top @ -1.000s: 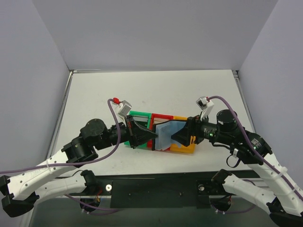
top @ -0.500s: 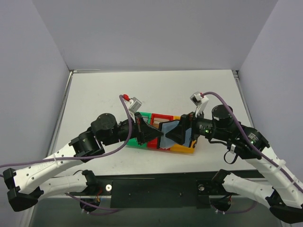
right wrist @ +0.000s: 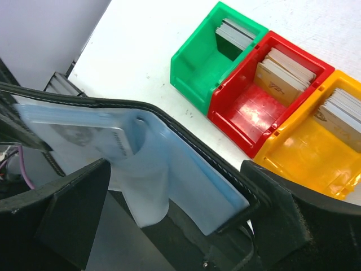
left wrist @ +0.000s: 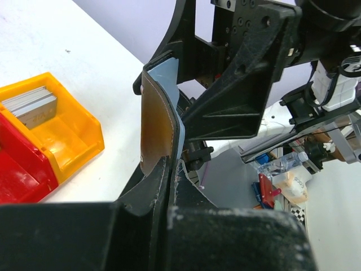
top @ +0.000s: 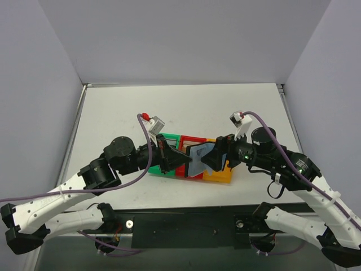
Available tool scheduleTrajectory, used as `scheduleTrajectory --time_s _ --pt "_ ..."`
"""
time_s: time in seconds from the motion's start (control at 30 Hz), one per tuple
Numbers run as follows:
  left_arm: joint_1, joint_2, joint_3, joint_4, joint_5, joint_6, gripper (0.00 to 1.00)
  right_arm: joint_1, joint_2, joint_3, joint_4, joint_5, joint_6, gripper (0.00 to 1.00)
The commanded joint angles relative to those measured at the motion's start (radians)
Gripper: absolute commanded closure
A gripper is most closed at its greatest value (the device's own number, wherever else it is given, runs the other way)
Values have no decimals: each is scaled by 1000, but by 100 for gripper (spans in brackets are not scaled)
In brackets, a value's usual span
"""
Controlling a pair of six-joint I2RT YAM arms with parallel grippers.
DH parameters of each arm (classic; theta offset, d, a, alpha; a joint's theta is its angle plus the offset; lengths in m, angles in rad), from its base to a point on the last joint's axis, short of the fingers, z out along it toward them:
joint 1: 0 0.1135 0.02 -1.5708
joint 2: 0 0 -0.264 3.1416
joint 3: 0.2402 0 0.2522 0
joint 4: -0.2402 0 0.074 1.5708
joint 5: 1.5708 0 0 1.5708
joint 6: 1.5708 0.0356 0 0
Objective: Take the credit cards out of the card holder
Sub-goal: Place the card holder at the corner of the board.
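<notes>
The card holder is a soft flat wallet with a black stitched edge, tan outside and pale blue inside. It hangs in the air between both grippers, above a row of bins. A grey credit card sits in its blue pocket. My left gripper is shut on the holder's left edge, seen edge-on in the left wrist view. My right gripper is open, its fingers spread to either side of the holder's near end, and the holder's corner touches the right finger.
A joined row of green, red and orange bins stands on the white table under the grippers. Each bin holds a stack of grey or tan cards. The orange bin also shows in the left wrist view.
My left gripper has moved slightly right towards the right gripper. My right gripper has shifted slightly left.
</notes>
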Motion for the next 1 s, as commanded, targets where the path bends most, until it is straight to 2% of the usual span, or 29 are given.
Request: scheduleTrajectory --time_s 0.0,0.47,0.63,0.77,0.87,0.97 --pt "-5 -38 14 86 25 0 100 -20 -26 -17 -20 56 -15 8" --pt "41 -147 -126 126 42 -88 100 -109 -114 11 -121 67 -56 8" --pt "44 -190 -192 167 45 -127 100 -109 -129 43 -119 25 -55 9" --pt "44 -225 -267 183 42 -169 100 -107 -108 60 -118 -70 -50 13" --pt "44 -262 -325 183 34 -192 100 -58 -92 30 -84 -105 -9 21" --pt "44 -286 -369 196 22 -227 100 44 -83 -29 -27 -44 19 25"
